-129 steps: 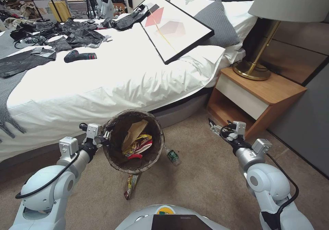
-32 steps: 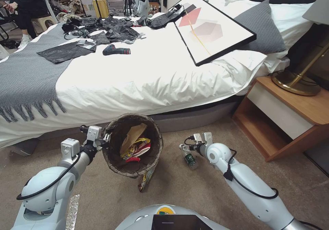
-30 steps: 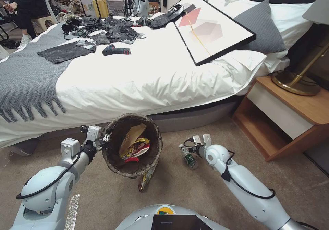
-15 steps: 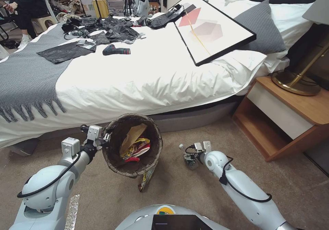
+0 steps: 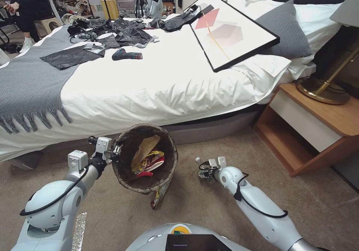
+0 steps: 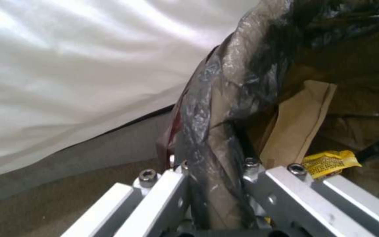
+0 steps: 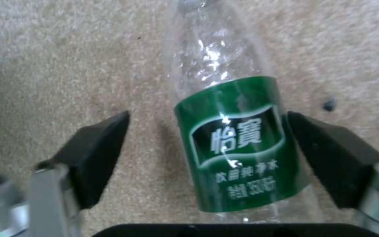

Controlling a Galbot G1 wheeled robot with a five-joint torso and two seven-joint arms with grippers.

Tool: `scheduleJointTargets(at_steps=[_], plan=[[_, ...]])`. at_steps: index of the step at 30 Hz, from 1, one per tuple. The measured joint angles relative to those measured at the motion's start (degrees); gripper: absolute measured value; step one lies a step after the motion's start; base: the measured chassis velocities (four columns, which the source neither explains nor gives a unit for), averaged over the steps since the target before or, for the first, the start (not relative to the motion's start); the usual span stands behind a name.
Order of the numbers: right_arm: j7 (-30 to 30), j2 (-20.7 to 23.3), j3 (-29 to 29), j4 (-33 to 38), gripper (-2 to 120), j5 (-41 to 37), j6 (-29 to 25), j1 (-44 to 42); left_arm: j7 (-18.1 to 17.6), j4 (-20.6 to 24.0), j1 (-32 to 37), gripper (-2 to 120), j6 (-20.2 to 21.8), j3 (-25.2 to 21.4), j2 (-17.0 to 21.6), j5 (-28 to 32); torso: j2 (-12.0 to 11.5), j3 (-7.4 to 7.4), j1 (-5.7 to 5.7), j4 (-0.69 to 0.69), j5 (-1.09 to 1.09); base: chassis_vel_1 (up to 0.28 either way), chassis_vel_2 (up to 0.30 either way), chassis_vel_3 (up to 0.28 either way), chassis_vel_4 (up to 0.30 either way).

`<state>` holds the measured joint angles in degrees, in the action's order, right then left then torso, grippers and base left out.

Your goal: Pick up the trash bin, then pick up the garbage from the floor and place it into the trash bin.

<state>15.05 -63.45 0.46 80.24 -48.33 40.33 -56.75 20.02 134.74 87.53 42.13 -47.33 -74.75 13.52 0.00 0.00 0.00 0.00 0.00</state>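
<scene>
The floor (image 5: 209,210) is tan carpet running along the side of a bed (image 5: 157,82) with white sheets. Above it, near the bed's edge, the trash bin (image 5: 145,157) hangs tilted toward the robot, its dark bag folded over the rim. Inside lie a flat brown paper bag (image 5: 145,148), yellow packets (image 5: 151,157) and red-and-white wrappers.

The left gripper (image 5: 112,152) is clamped on the bin's rim at its left side; in the left wrist view its metal fingers (image 6: 163,194) press the bagged rim (image 6: 215,138) from both sides, one outside and one inside the bin. A wrapper (image 5: 159,196) lies on the carpet under the bin's lower edge.

The right gripper (image 5: 203,173) is low on the carpet to the right of the bin, set over the small clear bottle (image 5: 201,167) with the green label. In the right wrist view the bottle (image 7: 238,141) lies on the carpet between the two black pads (image 7: 97,154), which stand wide apart; one pad is just beside the label, the other well clear of it.

Compared with half a second earlier, the right arm has drawn in a little toward the robot and the gripper sits further over the bottle. The left arm and the bin are unchanged.
</scene>
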Motion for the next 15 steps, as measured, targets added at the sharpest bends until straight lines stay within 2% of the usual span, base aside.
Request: scheduleJointTargets(at_steps=[2,3,5,6,9,15], plan=[[0.1,-0.6,-0.2,-0.9,74,0.0,0.0,0.3,0.1,-0.1,0.0,0,0.0,0.0,0.0,0.0,0.0,0.00,0.00,0.00,-0.01,0.000,0.000,0.000,0.000],[0.1,-0.6,-0.2,-0.9,74,0.0,0.0,0.3,0.1,-0.1,0.0,0,0.0,0.0,0.0,0.0,0.0,0.00,0.00,0.00,-0.01,0.000,0.000,0.000,0.000],[0.1,-1.3,-0.3,-2.2,61,0.1,0.0,0.5,0.2,-0.2,-0.1,0,0.0,-0.1,0.0,0.0,0.0,0.00,0.00,0.00,0.00,0.000,0.000,0.000,0.000],[0.1,-1.3,-0.3,-2.2,61,0.1,0.0,0.5,0.2,-0.2,-0.1,0,0.0,-0.1,0.0,0.0,0.0,0.00,0.00,0.00,0.00,0.000,0.000,0.000,0.000],[-0.2,-2.1,-0.1,-3.5,45,1.0,-0.2,0.6,0.3,-0.3,-0.2,0,0.0,-0.2,0.0,0.0,0.0,0.00,0.00,-0.01,-0.02,0.000,0.000,0.000,0.000],[-0.4,-1.9,0.4,-3.9,30,1.5,-0.4,0.6,0.3,-0.3,-0.3,0,0.0,-0.3,0.1,0.0,0.0,-0.01,0.00,0.01,0.00,0.000,0.000,0.000,0.000]])
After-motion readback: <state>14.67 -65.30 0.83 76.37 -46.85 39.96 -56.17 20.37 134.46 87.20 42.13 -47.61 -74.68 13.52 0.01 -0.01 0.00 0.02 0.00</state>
